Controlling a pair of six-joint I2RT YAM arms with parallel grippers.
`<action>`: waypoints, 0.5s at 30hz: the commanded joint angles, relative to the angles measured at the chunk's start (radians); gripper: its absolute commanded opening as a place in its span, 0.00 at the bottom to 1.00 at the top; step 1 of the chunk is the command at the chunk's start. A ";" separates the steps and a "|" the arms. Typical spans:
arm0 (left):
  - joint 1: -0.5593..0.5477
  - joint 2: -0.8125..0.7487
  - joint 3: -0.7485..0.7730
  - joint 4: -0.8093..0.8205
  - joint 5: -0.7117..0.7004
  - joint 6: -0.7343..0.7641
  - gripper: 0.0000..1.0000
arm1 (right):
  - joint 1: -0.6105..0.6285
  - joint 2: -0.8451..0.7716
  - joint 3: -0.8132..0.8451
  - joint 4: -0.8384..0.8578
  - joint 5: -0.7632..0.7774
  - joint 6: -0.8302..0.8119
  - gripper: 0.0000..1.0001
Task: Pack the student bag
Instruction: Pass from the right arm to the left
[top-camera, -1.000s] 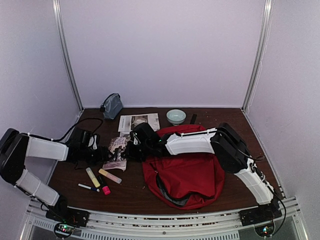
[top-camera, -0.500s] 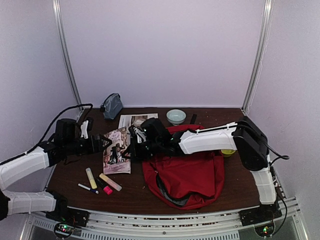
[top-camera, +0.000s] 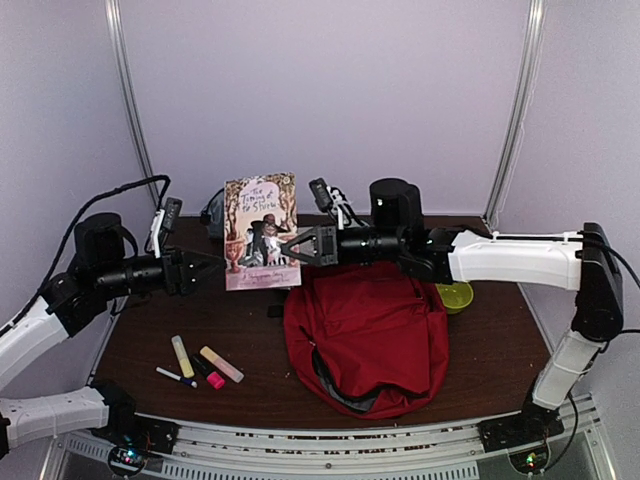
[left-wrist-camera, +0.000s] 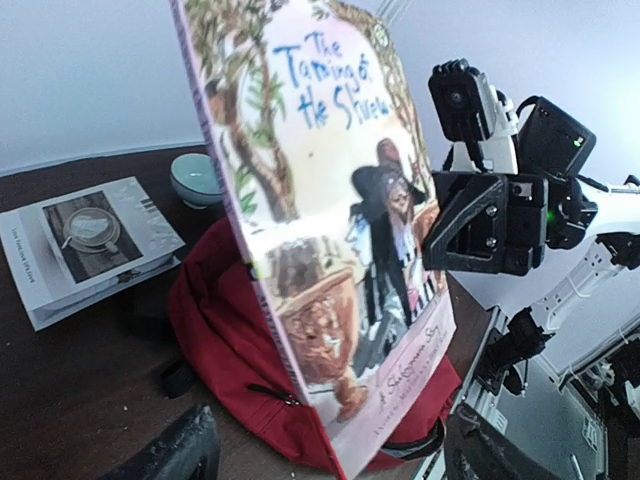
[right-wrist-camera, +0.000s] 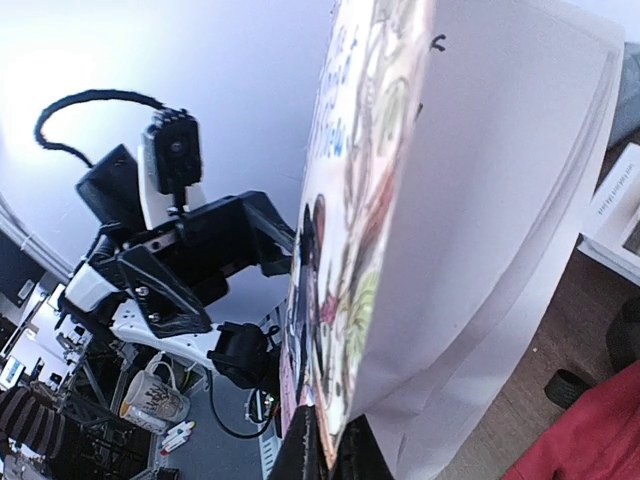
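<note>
The red student bag (top-camera: 372, 335) lies flat at the table's middle right, its grey-lined opening toward the front; it also shows in the left wrist view (left-wrist-camera: 215, 320). My right gripper (top-camera: 293, 246) is shut on the right edge of an illustrated paperback book (top-camera: 260, 225) and holds it upright in the air, left of and above the bag. In the right wrist view the fingers (right-wrist-camera: 303, 450) pinch the book (right-wrist-camera: 480, 200). My left gripper (top-camera: 212, 266) is open at the book's lower left edge. Its fingers (left-wrist-camera: 185, 450) stand wide on either side of the book (left-wrist-camera: 330, 230), not touching it.
Two yellow highlighters (top-camera: 185, 354), a pink one (top-camera: 214, 379) and a pen (top-camera: 176, 375) lie at the front left. A yellow-green bowl (top-camera: 456, 295) sits right of the bag. A thick white book and a pale bowl (left-wrist-camera: 195, 178) lie at the back. A grey-blue pouch (top-camera: 214, 212) is behind the held book.
My right gripper has lifted the book off the table and stood it upright in the air. Both arms have risen, and my left gripper has followed to the book's left edge.
</note>
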 joint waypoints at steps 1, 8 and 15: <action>-0.043 0.030 0.042 0.089 0.005 0.009 0.81 | 0.006 -0.099 -0.062 0.138 -0.073 -0.047 0.00; -0.174 0.151 0.105 0.273 0.047 0.007 0.62 | 0.006 -0.130 -0.118 0.257 -0.109 0.010 0.00; -0.217 0.169 0.174 0.194 0.000 0.075 0.00 | -0.012 -0.222 -0.163 0.105 -0.118 -0.123 0.27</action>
